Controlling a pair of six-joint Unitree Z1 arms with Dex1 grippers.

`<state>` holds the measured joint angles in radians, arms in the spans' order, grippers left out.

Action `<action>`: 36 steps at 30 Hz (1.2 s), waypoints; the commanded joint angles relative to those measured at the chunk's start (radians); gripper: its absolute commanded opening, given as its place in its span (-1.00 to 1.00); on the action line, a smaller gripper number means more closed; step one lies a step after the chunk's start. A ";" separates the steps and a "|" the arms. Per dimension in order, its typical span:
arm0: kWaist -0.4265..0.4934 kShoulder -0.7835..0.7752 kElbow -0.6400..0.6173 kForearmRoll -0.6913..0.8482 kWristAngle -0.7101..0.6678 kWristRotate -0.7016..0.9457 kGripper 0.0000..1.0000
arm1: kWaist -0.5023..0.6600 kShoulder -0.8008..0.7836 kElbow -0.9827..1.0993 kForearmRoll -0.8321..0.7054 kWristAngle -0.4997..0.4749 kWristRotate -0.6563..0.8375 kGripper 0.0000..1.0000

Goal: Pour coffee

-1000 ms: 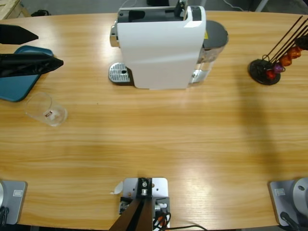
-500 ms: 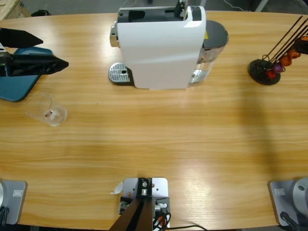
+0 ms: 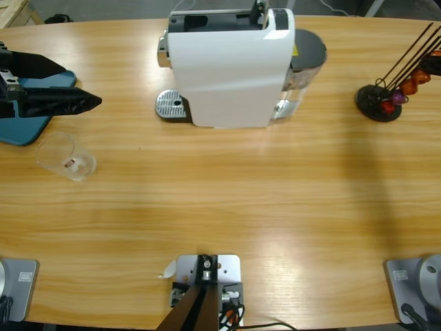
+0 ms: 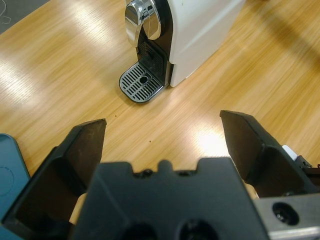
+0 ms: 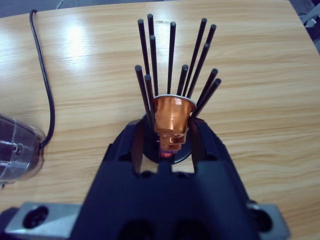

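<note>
From above, one white coffee machine (image 3: 231, 65) stands at twelve o'clock, one empty-looking glass (image 3: 65, 157) at nine, no coffee discernible in it; one capsule rack (image 3: 386, 96) at three, cut off by the edge. The left gripper (image 3: 83, 86) enters at ten over a blue tray (image 3: 24, 121). Left wrist: jaws wide apart, one drip grate (image 4: 142, 85) ahead. Right wrist: the right gripper (image 5: 167, 137) flanks one copper capsule (image 5: 171, 117); whether its jaws grip cannot be told
</note>
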<state>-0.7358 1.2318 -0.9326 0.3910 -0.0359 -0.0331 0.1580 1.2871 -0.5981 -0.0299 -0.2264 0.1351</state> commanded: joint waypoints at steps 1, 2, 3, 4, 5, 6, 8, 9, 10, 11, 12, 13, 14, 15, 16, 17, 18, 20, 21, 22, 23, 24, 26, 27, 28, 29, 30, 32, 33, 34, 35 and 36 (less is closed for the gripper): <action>0.006 0.040 0.056 -0.016 -0.010 -0.033 0.97 | -0.012 0.015 -0.014 -0.008 -0.016 -0.035 -0.57; 0.006 0.040 0.057 -0.018 -0.010 -0.033 0.97 | -0.012 0.015 -0.014 -0.008 -0.017 -0.035 -0.57; 0.006 0.040 0.057 -0.018 -0.010 -0.034 0.97 | -0.012 0.015 -0.014 -0.006 -0.017 -0.035 -0.57; 0.006 0.040 0.057 -0.019 -0.010 -0.034 0.97 | -0.012 0.016 -0.015 -0.005 -0.017 -0.035 -0.57; 0.006 0.040 0.058 -0.019 -0.010 -0.034 0.97 | -0.012 0.017 -0.017 -0.004 -0.016 -0.035 -0.57; 0.006 0.040 0.059 -0.019 -0.011 -0.034 0.97 | -0.012 0.017 -0.020 0.001 -0.016 -0.035 -0.57; 0.006 0.039 0.062 -0.020 -0.012 -0.034 0.97 | -0.012 0.017 -0.028 0.003 -0.017 -0.034 -0.57; 0.006 0.039 0.063 -0.019 -0.012 -0.035 0.97 | -0.013 0.017 -0.034 0.006 -0.021 -0.034 -0.57; 0.007 0.039 0.063 -0.020 -0.014 -0.037 0.97 | -0.014 0.017 -0.042 0.009 -0.026 -0.033 -0.57; 0.006 0.038 0.064 -0.020 -0.016 -0.038 0.97 | -0.016 0.020 -0.054 0.013 -0.027 -0.031 -0.57; 0.006 0.038 0.066 -0.020 -0.016 -0.039 0.97 | -0.017 0.024 -0.068 0.022 -0.028 -0.031 -0.57; 0.007 0.037 0.068 -0.020 -0.017 -0.039 0.97 | -0.017 0.032 -0.085 0.034 -0.031 -0.030 -0.57; 0.006 0.036 0.071 -0.020 -0.018 -0.040 0.97 | -0.017 0.037 -0.101 0.045 -0.037 -0.029 -0.57; 0.006 0.035 0.075 -0.020 -0.018 -0.041 0.97 | -0.017 0.041 -0.119 0.059 -0.040 -0.028 -0.57; 0.006 0.033 0.081 -0.020 -0.020 -0.043 0.97 | -0.017 0.043 -0.139 0.077 -0.045 -0.028 -0.57; 0.006 0.032 0.086 -0.020 -0.021 -0.045 0.97 | -0.017 0.042 -0.163 0.103 -0.053 -0.028 -0.57; 0.007 0.029 0.095 -0.020 -0.022 -0.046 0.97 | -0.017 0.038 -0.182 0.127 -0.060 -0.028 -0.57; 0.006 0.022 0.109 -0.022 -0.022 -0.047 0.97 | -0.017 0.014 -0.217 0.173 -0.070 -0.028 -0.57; 0.006 0.017 0.118 -0.026 -0.022 -0.049 0.97 | -0.017 -0.002 -0.236 0.199 -0.072 -0.028 -0.57; 0.006 0.011 0.127 -0.032 -0.022 -0.052 0.97 | -0.017 -0.019 -0.246 0.228 -0.079 -0.028 -0.57; 0.007 0.005 0.136 -0.039 -0.022 -0.053 0.97 | -0.017 -0.035 -0.251 0.258 -0.084 -0.028 -0.57; 0.006 0.000 0.146 -0.046 -0.022 -0.054 0.97 | -0.016 -0.055 -0.264 0.289 -0.092 -0.028 -0.57; 0.007 -0.008 0.155 -0.049 -0.022 -0.055 0.97 | -0.005 -0.102 -0.301 0.352 -0.100 -0.026 -0.57; 0.006 -0.011 0.159 -0.050 -0.022 -0.057 0.97 | 0.000 -0.129 -0.317 0.380 -0.100 -0.026 -0.57; 0.006 -0.015 0.162 -0.054 -0.022 -0.058 0.97 | 0.004 -0.156 -0.331 0.406 -0.098 -0.026 -0.57; 0.006 -0.021 0.166 -0.055 -0.022 -0.061 0.97 | 0.012 -0.189 -0.345 0.437 -0.091 -0.026 -0.57; 0.006 -0.025 0.169 -0.055 -0.022 -0.062 0.97 | 0.025 -0.217 -0.348 0.453 -0.074 -0.026 -0.57; 0.007 -0.039 0.175 -0.055 -0.022 -0.065 0.97 | 0.067 -0.267 -0.348 0.468 -0.022 -0.025 -0.57; 0.006 -0.047 0.179 -0.055 -0.022 -0.067 0.97 | 0.089 -0.289 -0.347 0.472 0.015 -0.021 -0.57; 0.007 -0.059 0.183 -0.055 -0.022 -0.067 0.97 | 0.110 -0.310 -0.346 0.475 0.049 -0.012 -0.57; 0.006 -0.074 0.189 -0.055 -0.022 -0.067 0.97 | 0.128 -0.328 -0.346 0.490 0.057 -0.007 -0.57; 0.007 -0.093 0.198 -0.055 -0.022 -0.068 0.97 | 0.140 -0.341 -0.345 0.504 0.056 -0.006 -0.57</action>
<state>-0.7357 1.2147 -0.7974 0.3464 -0.0436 -0.0835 0.2035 1.0809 -0.9419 0.4120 -0.2642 0.1116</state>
